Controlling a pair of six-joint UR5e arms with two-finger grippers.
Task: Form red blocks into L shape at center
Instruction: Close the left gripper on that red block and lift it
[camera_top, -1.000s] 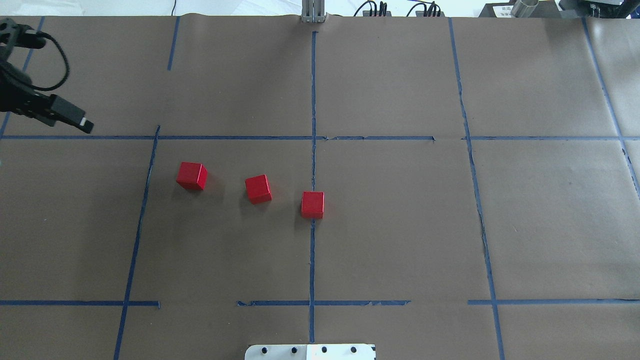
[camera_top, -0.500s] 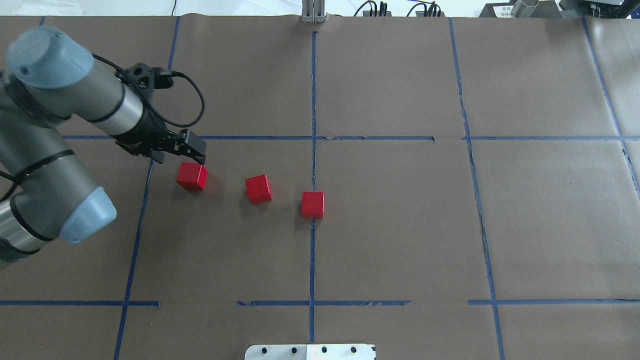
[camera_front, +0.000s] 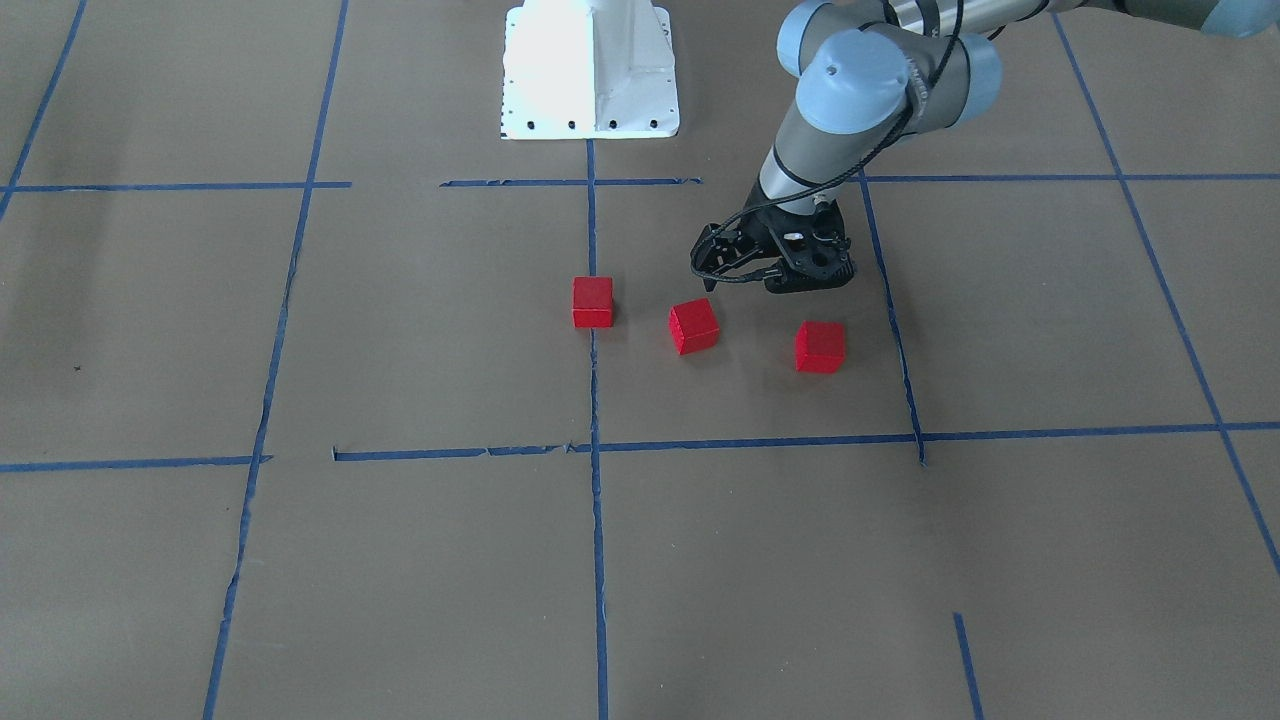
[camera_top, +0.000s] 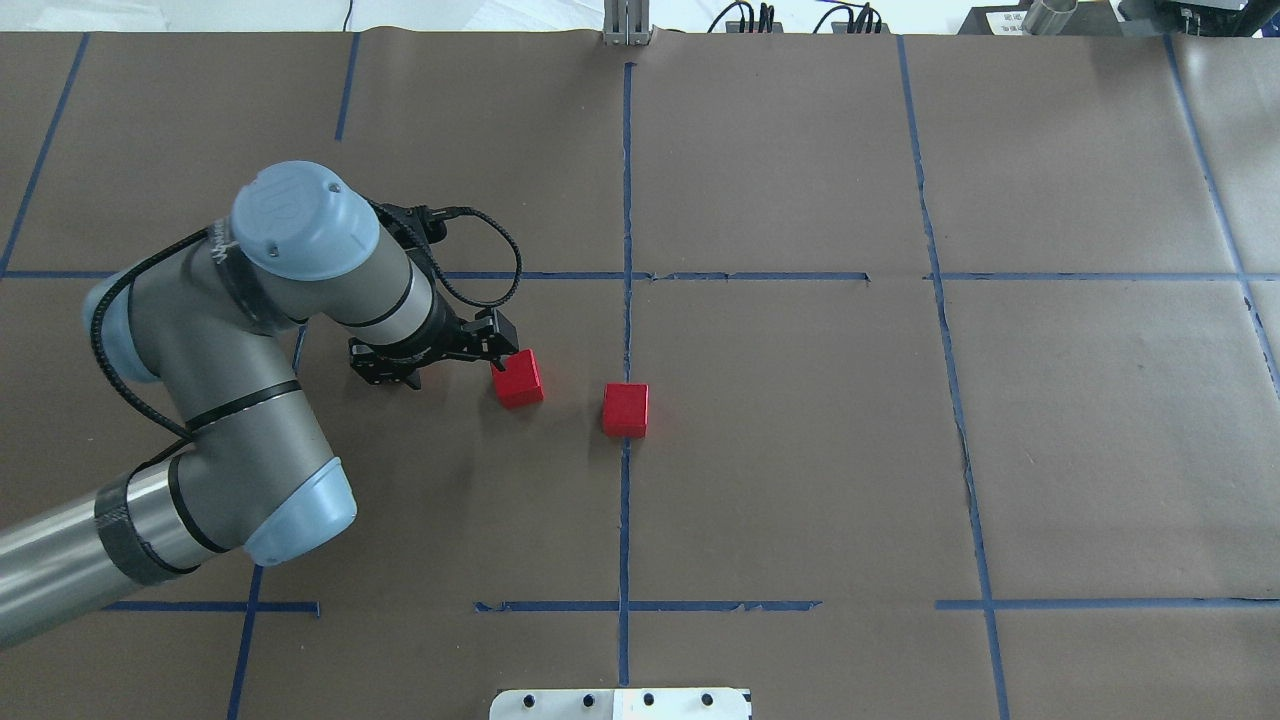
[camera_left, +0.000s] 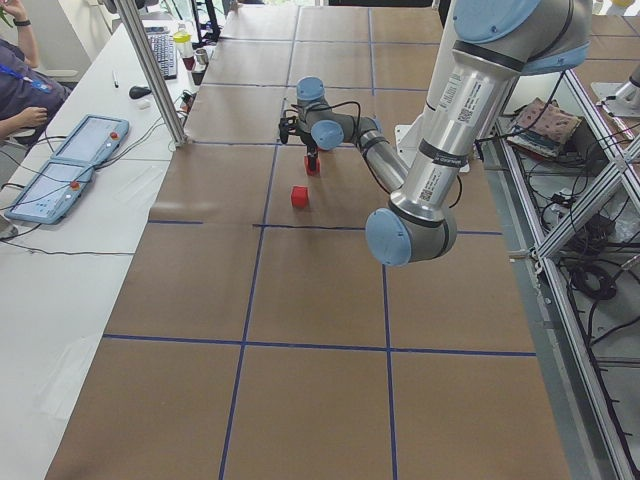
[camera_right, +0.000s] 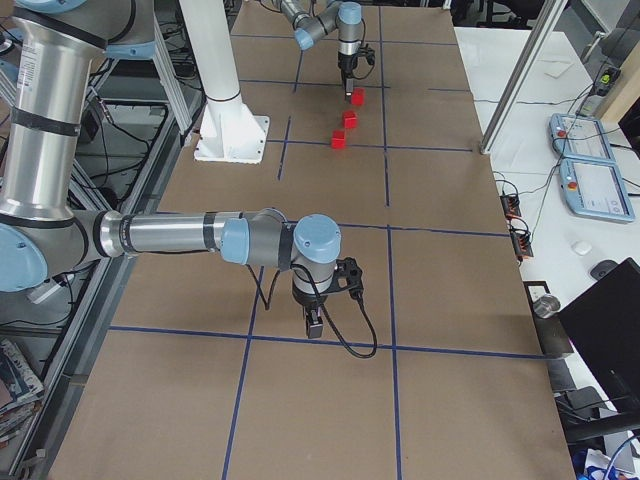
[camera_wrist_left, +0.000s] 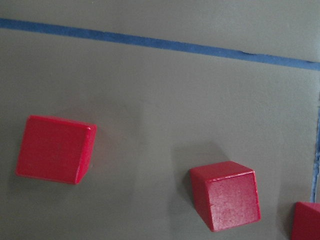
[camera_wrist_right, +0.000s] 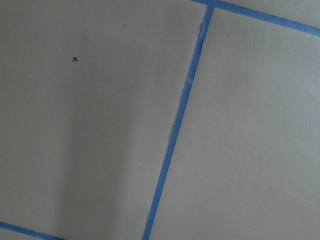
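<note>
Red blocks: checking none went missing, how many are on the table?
3. One red block sits on the central blue tape line, the middle block beside it, the outer block farthest from the line; the overhead view hides that one.

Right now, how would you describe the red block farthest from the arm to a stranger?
Find the white base plate and follow the blue tape line from it across the table. The red block sits on that line; the middle block and the outer block lie off it, toward the arm.
</note>
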